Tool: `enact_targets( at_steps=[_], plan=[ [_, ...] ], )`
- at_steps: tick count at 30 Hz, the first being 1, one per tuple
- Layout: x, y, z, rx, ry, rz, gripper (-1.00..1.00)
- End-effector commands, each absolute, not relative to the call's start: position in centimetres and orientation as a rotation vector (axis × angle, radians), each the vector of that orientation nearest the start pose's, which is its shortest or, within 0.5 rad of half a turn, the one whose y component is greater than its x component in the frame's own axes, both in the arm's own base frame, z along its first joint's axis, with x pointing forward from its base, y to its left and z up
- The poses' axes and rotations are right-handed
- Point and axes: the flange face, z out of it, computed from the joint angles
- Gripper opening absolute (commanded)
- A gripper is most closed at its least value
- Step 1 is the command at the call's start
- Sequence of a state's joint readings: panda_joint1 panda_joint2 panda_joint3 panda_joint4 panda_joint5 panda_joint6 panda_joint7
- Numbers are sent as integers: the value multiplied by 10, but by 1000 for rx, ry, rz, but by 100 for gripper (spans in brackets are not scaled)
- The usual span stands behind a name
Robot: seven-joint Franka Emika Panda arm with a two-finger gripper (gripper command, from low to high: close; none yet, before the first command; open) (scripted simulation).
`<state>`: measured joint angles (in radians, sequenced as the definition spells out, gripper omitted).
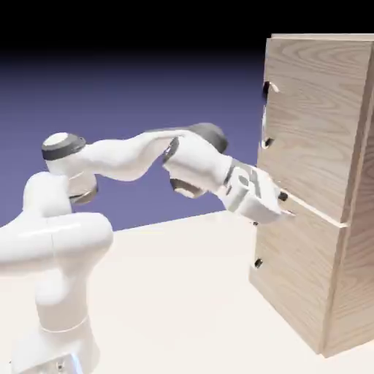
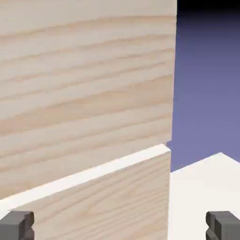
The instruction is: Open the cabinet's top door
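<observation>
My jaws (image 2: 120, 226) stand wide apart with nothing between them, near the seam under the cabinet's upper light wood-grain door (image 1: 318, 124). On the exterior view's left, the white arm (image 1: 117, 159) reaches across, its hand tipped downward toward the right. At right stands the tall pale wooden cabinet (image 1: 358, 281), top door apparently shut. I judge this the approach; next I'd raise the jaws to its slim silver bar handle (image 1: 265, 124).

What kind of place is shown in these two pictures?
It looks like a simulated robot test scene, not a real room: a white robot arm stands beside a wood-grain cabinet on a plain pale surface, with only a blue-violet backdrop behind.
</observation>
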<state>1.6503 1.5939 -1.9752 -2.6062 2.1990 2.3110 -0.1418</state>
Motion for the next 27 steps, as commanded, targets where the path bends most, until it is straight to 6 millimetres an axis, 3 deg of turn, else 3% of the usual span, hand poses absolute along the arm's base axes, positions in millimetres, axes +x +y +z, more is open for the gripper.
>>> enact_targets(
  at_steps=[1,4,6,7,10,11,12,19,27],
  plan=[
    [404,-29,505,-1871,1134,-1713,0],
    [388,35,551,-1769,830,-1792,0],
    [385,43,557,-1755,790,-1800,0],
    [399,43,558,-1756,789,-1801,0],
    [435,40,557,-1755,790,-1800,0],
    [435,40,557,-1755,790,-1800,-100],
    [435,40,557,-1755,790,-1800,-100],
    [382,8,557,-1766,585,-1663,-100],
    [338,-33,557,-1763,392,-1524,-100]
  ],
)
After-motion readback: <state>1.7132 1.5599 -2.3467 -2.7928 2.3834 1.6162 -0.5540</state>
